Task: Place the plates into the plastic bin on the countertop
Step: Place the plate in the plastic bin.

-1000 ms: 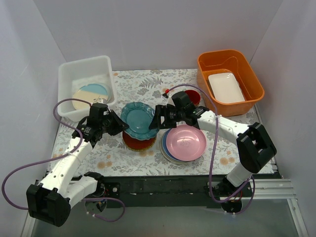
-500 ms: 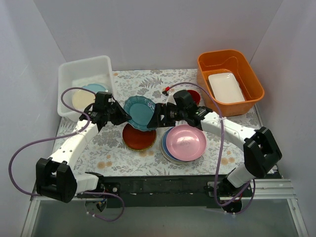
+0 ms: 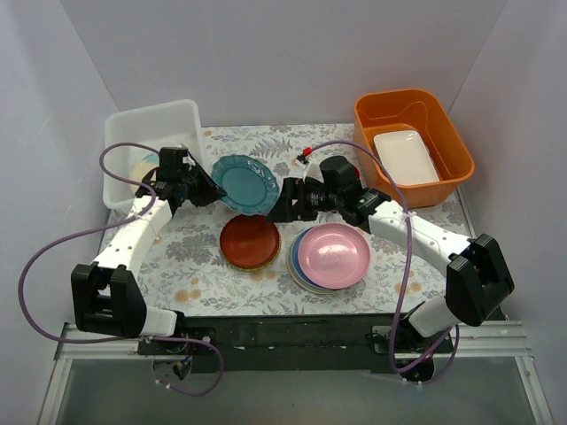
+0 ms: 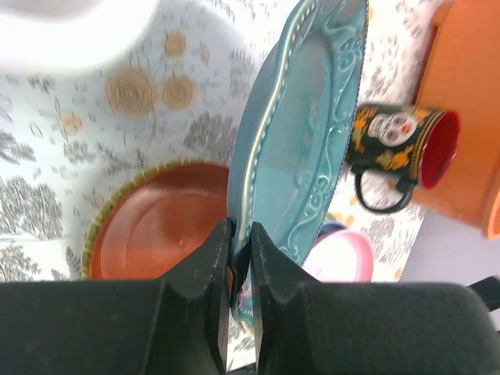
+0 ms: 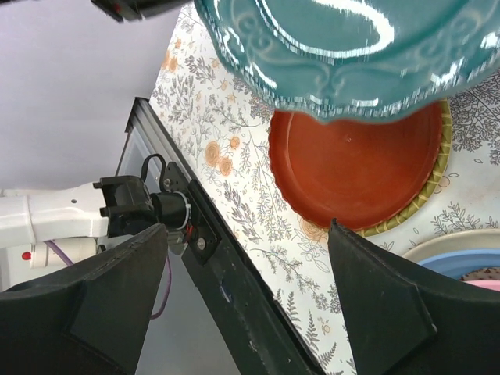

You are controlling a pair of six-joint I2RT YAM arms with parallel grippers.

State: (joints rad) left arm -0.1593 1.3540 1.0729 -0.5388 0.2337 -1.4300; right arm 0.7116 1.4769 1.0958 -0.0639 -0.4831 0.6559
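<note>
Because the left arm crosses the bin [image 3: 152, 119], most of its floor is hidden from above; only a pale sliver shows beside the arm, and what it is cannot be told. From the left wrist the bin is just a white blur. The mug [image 4: 398, 144] shows only from that wrist, beyond the far face of the held plate; from above the right arm covers it. The stack [image 3: 295, 264] under the pink plate [image 3: 332, 255] shows only blue and pale rims, so its count is unclear.

The left gripper [image 3: 211, 189] is clamped on the teal plate [image 3: 244, 183]. Its fingers [image 4: 207, 266] pinch the rim, and the plate is held tilted ahead of them, lifted clear of the countertop [image 3: 266, 146], with the bin back beside the wrist. Below and ahead of those fingers the red plate [image 3: 250, 241] lies flat. A yellow-green edge shows round it; whether that is its own rim or another plate beneath cannot be told.

The right gripper [image 3: 276, 202] stands wide apart and holds nothing. The teal plate hangs just beyond its fingertips and the red plate lies below them, apart from both. Well behind this gripper's wrist, the orange tub [image 3: 365, 133] holds the white dish [image 3: 406, 156].
</note>
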